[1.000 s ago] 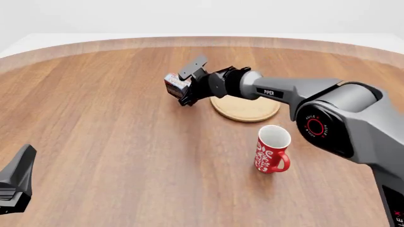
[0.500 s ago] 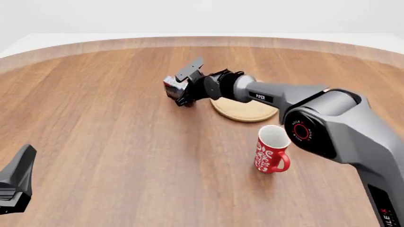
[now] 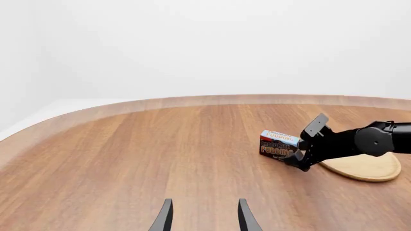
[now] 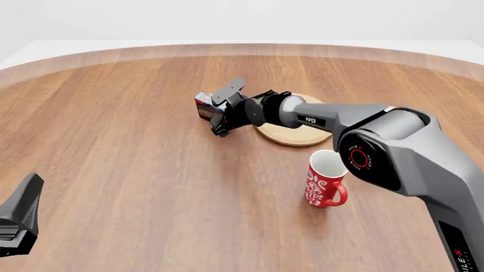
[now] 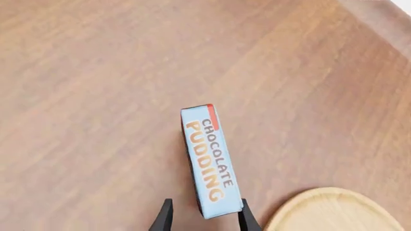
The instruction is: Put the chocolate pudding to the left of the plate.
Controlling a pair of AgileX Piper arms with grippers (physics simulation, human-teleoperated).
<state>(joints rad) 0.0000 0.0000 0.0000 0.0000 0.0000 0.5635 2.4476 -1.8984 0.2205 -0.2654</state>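
Here the chocolate pudding (image 4: 204, 106), a small brown-and-red box with a light blue band reading "CHOCOLATE PUDDING", sits left of the round tan wooden plate (image 4: 296, 134) on the woodgrain tabletop (image 4: 136, 170). The right tool (image 4: 217, 113) clasps it; the left tool (image 3: 202, 220) is spread, holding nothing.

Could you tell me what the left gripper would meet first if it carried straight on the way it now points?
Probably bare table. In its wrist view the left gripper looks across open wood, and the pudding with the right gripper sits off to one side, so the way looks free, though depth is unclear.
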